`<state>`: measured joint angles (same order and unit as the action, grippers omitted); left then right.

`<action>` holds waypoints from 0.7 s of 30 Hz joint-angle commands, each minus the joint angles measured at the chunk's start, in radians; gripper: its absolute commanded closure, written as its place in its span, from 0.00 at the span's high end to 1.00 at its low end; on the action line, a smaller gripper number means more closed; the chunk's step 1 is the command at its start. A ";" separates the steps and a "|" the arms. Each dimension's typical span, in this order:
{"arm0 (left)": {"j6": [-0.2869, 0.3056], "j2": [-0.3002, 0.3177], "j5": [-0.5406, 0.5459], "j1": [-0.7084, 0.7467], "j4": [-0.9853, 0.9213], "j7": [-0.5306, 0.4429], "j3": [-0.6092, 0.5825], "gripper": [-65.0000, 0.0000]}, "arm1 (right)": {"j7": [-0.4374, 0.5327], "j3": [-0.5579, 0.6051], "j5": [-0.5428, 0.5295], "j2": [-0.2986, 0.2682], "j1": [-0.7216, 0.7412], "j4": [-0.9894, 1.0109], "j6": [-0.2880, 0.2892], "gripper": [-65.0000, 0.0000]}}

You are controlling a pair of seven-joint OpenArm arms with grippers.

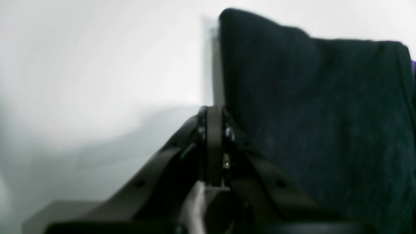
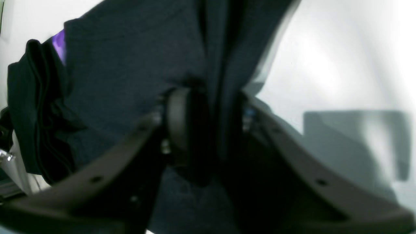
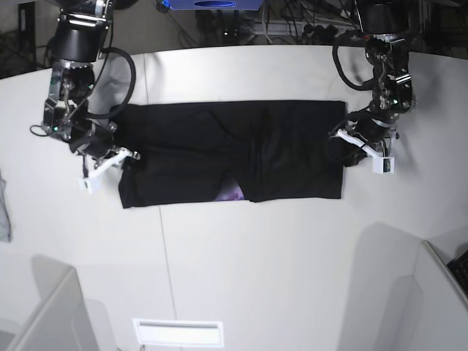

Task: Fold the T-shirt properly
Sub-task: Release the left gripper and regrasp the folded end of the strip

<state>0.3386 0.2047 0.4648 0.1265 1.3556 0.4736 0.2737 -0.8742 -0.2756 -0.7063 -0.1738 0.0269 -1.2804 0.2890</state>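
The black T-shirt [image 3: 234, 150] lies flat on the white table as a long folded band. A bit of purple print [image 3: 232, 193] shows at its near edge. My right gripper [image 3: 110, 152] is at the shirt's left end. In the right wrist view it [image 2: 211, 120] is closing, with a fold of the black cloth [image 2: 130, 65] between its pads. My left gripper [image 3: 349, 140] is at the shirt's right end. In the left wrist view its jaws [image 1: 214, 146] are pressed together at the edge of the cloth [image 1: 318, 113].
A grey cloth scrap [image 3: 4, 212] lies at the table's left edge. A white slotted plate [image 3: 178, 333] sits at the near edge. Grey panels stand at the near left [image 3: 44, 314] and near right [image 3: 439, 292]. Cables and equipment line the far side.
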 commanded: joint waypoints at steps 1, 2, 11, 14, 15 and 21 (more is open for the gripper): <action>-0.009 0.005 -0.022 -0.006 -0.006 0.041 -0.014 0.00 | -0.044 0.003 0.049 -0.005 -0.005 0.008 -0.014 0.18; -0.009 0.005 -0.022 -0.012 -0.009 0.041 -0.024 0.00 | -0.043 0.003 0.050 -0.005 -0.005 0.008 -0.014 0.12; -0.011 0.006 -0.022 -0.054 -0.017 0.044 -0.087 0.00 | -0.049 0.005 0.053 -0.016 0.018 -0.002 -0.017 0.00; -0.011 0.005 -0.022 -0.055 -0.015 0.044 -0.087 0.00 | -0.049 0.005 0.053 -0.022 0.023 -0.003 -0.017 0.00; -0.011 0.005 -0.022 -0.055 -0.015 0.044 -0.087 0.00 | -0.049 0.005 0.053 -0.025 0.025 -0.009 -0.017 0.00; -0.011 0.008 -0.022 -0.057 -0.009 0.047 -0.104 0.00 | -0.050 0.006 0.053 -0.022 -0.011 -0.149 -0.055 0.00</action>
<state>0.3328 0.2062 0.4564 0.0696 1.3399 0.4854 0.1741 -0.9363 -0.2680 -0.6418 -0.1841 -0.0013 -1.4055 0.2283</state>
